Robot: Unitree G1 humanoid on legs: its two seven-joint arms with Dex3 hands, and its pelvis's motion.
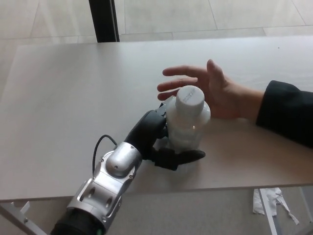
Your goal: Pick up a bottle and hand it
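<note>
Across nearly the whole frame, a pale grey flat worktop [63, 88]; beyond it at upper left, a dark vertical post [104, 20]. From the lower left, the robot's silver-and-black left hand [151, 142], its black fingers [183, 157] closed round the lower body of the bottle, thumb across the front. From the right edge, a person's open hand [210, 90] in a dark sleeve [288, 115], palm turned toward the bottle, just behind it. At centre, the white translucent plastic bottle [188, 125] with its white screw cap [190, 98], upright, near the waiting palm; contents impossible to tell through the cloudy wall. Risks, as a judgement: a low grip, so possible tipping or slipping of the top-heavy bottle during handover; early release before the person's fingers close. No right hand anywhere in view.
</note>
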